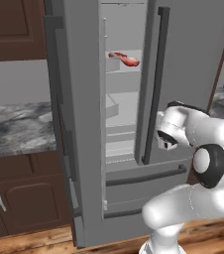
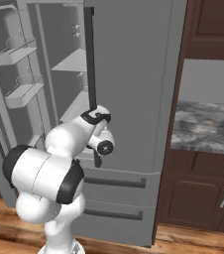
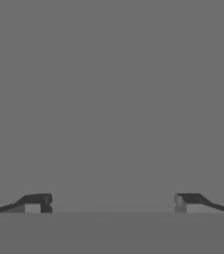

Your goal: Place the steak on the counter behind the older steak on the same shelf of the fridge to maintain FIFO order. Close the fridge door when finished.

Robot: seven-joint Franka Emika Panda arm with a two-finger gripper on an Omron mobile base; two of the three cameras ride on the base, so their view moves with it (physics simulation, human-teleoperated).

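Your gripper [image 3: 113, 203] stands spread wide with nothing between its fingertips [image 3: 39, 202]; in the hand view they face a flat grey surface at close range, and you cannot tell whether they touch it.

Inside the fridge [image 1: 193, 59], on the shelf [image 1: 118, 70] high in the compartment, you see red meat through the gap between the doors: a red slab [image 1: 129, 61] with a thinner red piece just behind and to its left. You cannot tell from here which is the steak and which the older steak, since the pieces are small and overlap.

Your arm [image 2: 77, 141] is folded in front of the fridge, the elbow low and the wrist raised close to the dark vertical handle [image 2: 90, 74] of the right door, well below the shelf. The left door [image 1: 77, 124] hangs wide open, its bins [image 2: 20, 94] visible in the right base view; the right door sits nearly shut. The counter [image 1: 15, 126] runs to the left of the fridge, with another stretch to its right.
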